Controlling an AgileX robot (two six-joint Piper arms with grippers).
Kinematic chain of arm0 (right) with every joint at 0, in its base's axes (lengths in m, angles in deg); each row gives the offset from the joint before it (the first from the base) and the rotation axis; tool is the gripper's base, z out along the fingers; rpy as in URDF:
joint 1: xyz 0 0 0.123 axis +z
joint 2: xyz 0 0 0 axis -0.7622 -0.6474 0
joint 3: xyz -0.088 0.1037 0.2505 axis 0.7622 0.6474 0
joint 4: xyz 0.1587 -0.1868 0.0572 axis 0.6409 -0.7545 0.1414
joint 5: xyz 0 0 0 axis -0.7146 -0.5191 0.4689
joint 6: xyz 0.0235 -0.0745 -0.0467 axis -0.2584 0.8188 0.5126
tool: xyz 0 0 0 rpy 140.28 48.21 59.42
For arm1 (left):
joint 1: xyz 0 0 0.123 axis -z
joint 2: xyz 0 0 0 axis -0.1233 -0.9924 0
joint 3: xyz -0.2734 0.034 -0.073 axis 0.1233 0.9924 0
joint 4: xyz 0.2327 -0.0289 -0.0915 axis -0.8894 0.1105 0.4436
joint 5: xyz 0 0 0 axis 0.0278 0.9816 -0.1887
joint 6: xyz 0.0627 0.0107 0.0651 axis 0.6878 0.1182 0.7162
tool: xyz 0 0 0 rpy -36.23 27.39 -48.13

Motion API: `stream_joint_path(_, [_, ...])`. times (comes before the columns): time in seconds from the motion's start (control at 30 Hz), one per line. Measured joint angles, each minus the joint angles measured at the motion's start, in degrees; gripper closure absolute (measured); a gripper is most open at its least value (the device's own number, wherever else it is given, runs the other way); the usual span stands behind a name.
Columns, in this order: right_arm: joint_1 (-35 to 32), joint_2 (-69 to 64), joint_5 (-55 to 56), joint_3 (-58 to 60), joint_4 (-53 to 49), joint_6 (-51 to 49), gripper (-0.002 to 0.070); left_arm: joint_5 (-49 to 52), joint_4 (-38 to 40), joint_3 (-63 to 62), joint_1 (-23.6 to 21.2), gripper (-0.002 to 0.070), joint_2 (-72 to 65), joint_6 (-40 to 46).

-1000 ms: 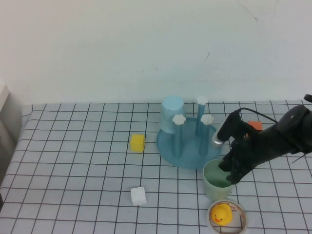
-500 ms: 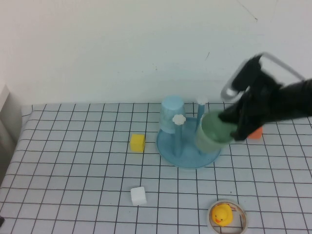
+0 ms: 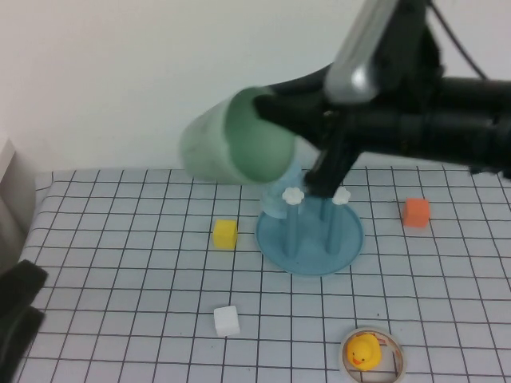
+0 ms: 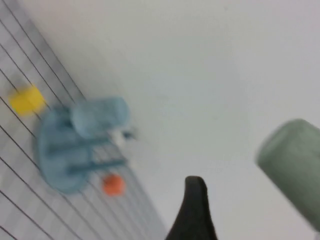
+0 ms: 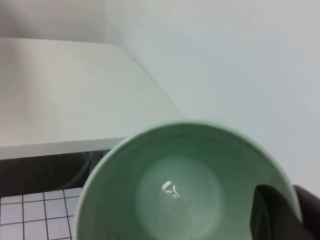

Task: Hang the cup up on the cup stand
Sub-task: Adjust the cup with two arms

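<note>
- Checked white surface (image 3: 120, 279), blank wall behind.
- Right gripper (image 3: 307, 132), jaws clamped on the pale mint-green plastic tumbler (image 3: 235, 148), has lifted it from the near right edge and tipped it sideways above the blue pegged cup stand (image 3: 310, 235); handing it to the left gripper comes next.
- Left gripper (image 3: 20, 319) at the near left corner; its jaws are open and empty.

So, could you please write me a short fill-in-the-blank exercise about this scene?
1. The right end effector holds the pale mint-green plastic tumbler ____ the table.
2. The light blue tumbler hangs on the blue pegged cup stand, and the yellow ____ sits inside a small ring.
3. The left end effector holds ____.

Missing: above; duck; nothing
</note>
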Motion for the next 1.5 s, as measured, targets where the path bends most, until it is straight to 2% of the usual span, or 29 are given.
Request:
stream_joint_path(0.1, [5.18, -0.12, 2.48, 0.0, 2.26, 7.63, 0.0654, 3.16, 14.06, 0.0, 0.0, 0.0163, -0.65, 1.15])
stream_joint_path(0.2, [8.64, -0.12, 4.58, 0.0, 2.93, 11.73, 0.0654, 3.75, 26.78, 0.0, 0.0, 0.0159, -1.27, 6.23])
stream_joint_path(0.3, [10.41, -0.12, 4.61, 0.34, 3.17, 12.88, 0.0654, 3.75, 31.49, -0.12, 0.0, 0.0156, -1.68, 11.9])
stream_joint_path(0.47, [13.53, -0.12, 1.98, 0.33, 3.39, 16.36, 0.0654, 7.89, 33.07, -0.23, 0.0, 0.0154, -1.68, 10.81])
stream_joint_path(0.6, [16.39, -0.12, 0.29, 0.33, 3.39, 19.51, 0.0654, 10.26, 33.16, -0.33, 0.0, 0.0154, -1.68, 4.77])
stream_joint_path(0.77, [19.04, -0.12, -0.07, 0.33, 3.51, 23.14, 0.0654, 10.77, 33.16, -0.33, 0.0, 0.0153, -1.68, 2.38])
stream_joint_path(1.03, [20.44, -1.62, -3.48, 0.21, 4.47, 30.6, 0.0648, 8.63, 32.46, -0.33, 0.0, 0.0146, -1.68, 1.57])
stream_joint_path(1.5, [20.79, -4.31, -3.99, -0.15, 6.39, 36.07, 0.0644, 6.02, 31.98, 0.11, 0.0, 0.0138, -1.95, 5.67])
